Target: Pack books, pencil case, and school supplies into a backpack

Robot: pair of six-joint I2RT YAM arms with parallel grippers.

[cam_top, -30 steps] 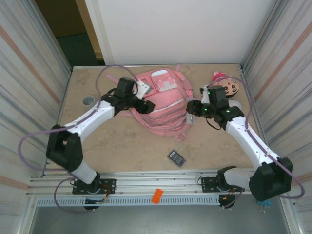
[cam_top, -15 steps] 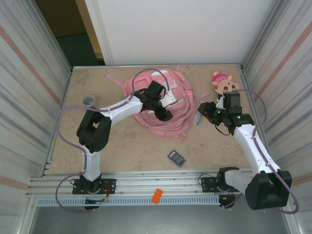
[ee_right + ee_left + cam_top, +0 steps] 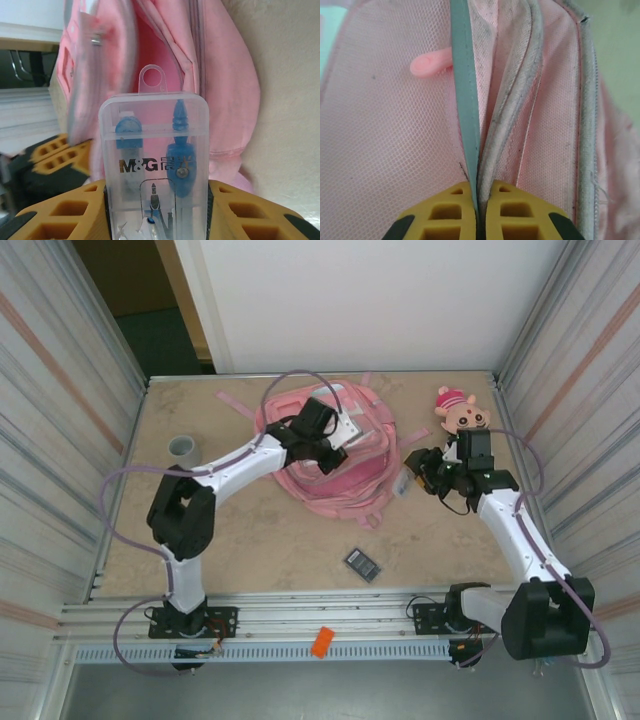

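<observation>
Backpack (image 3: 352,486) gapes open; clear case (image 3: 154,150) holds blue compass (image 3: 180,155)

Pink mesh fabric backpack (image 3: 395,125), teal and grey-white piping. Clear plastic case (image 3: 154,165), blue instruments inside, dark lettering. Small dark rectangular calculator (image 3: 363,563), grid-patterned. Mottled beige table (image 3: 270,540).

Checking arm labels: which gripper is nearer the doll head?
Right. The right gripper, holding the compass case, is between the doll head and the backpack; the left gripper is farther off, pinching the backpack's trim.
</observation>
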